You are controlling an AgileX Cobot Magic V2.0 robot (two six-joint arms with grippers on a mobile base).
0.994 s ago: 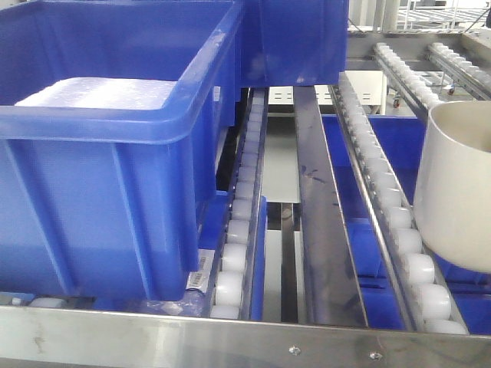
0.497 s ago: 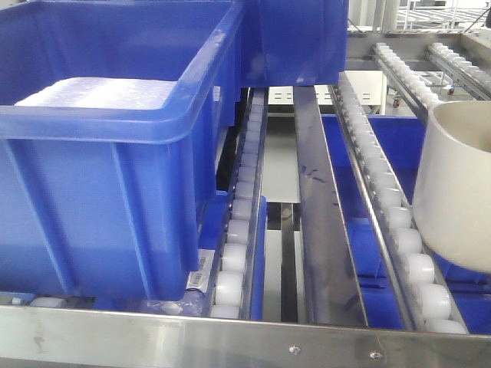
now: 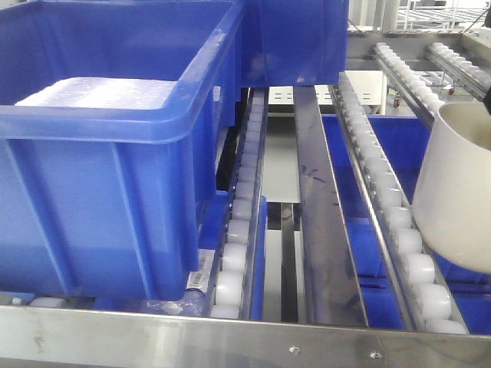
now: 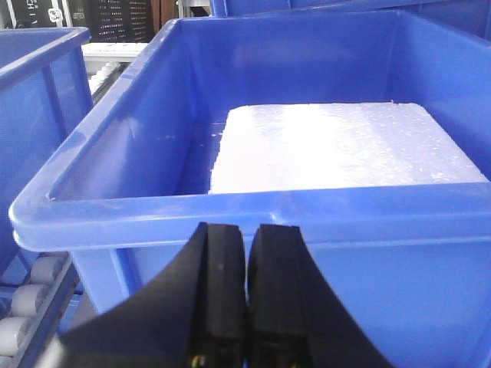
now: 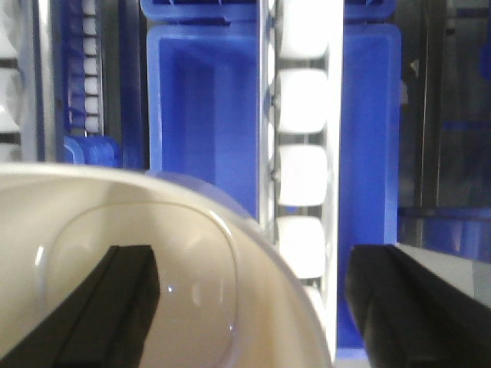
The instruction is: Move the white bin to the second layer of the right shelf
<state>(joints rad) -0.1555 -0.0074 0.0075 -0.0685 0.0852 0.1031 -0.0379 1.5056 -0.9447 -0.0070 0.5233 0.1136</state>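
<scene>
The white bin (image 3: 456,192) stands at the right edge of the front view, its base on the roller rail (image 3: 383,192) of the sloping rack level behind the riveted front bar (image 3: 230,337). In the right wrist view I look down into the bin (image 5: 153,253). My right gripper (image 5: 253,264) is open: one finger is inside the bin, the other is well outside its wall, over the rollers. My left gripper (image 4: 245,230) is shut and empty, just in front of the near wall of a blue crate (image 4: 307,84).
The large blue crate (image 3: 100,153) with a white foam slab (image 4: 345,146) in it fills the rack's left side. A second blue crate (image 3: 295,42) stands behind it. More blue bins (image 5: 203,107) lie below the rails. A flat steel strip (image 3: 318,207) runs between two roller rails.
The white bin has shifted a little to the right and tipped. The left side has not changed.
</scene>
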